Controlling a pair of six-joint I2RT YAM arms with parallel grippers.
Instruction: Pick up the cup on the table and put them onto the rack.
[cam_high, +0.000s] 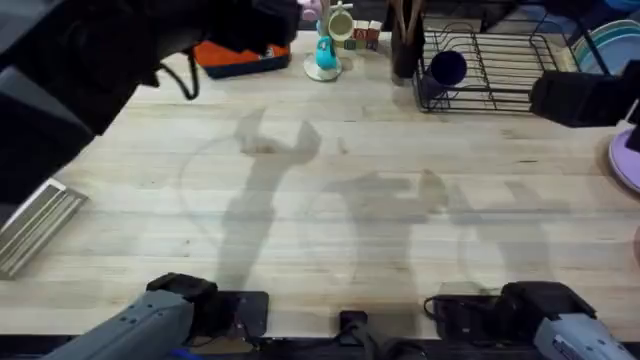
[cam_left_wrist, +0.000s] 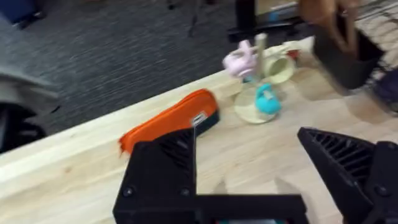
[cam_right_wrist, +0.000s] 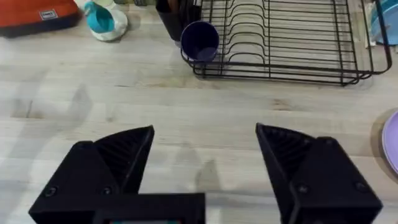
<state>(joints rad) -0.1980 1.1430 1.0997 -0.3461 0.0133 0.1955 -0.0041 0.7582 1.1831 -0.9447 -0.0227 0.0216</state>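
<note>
The navy cup (cam_right_wrist: 199, 41) stands upright at the left end of the black wire rack (cam_right_wrist: 292, 37), its mouth facing up. From overhead the cup (cam_high: 447, 68) sits inside the rack (cam_high: 500, 65). My right gripper (cam_right_wrist: 205, 155) is open and holds nothing, hovering over the table (cam_high: 330, 200) a short way in front of the rack. The right arm (cam_high: 585, 97) shows dark beside the rack's right end. My left gripper (cam_left_wrist: 249, 168) is open too, above the table's far left near an orange pouch (cam_left_wrist: 174, 118).
A pale mug tree (cam_left_wrist: 258, 99) with teal, pink and cream mugs stands beside a tall dark utensil holder (cam_left_wrist: 345, 53), left of the rack. A purple plate (cam_high: 628, 160) lies at the right edge. A slatted metal piece (cam_high: 35, 225) rests at the left edge.
</note>
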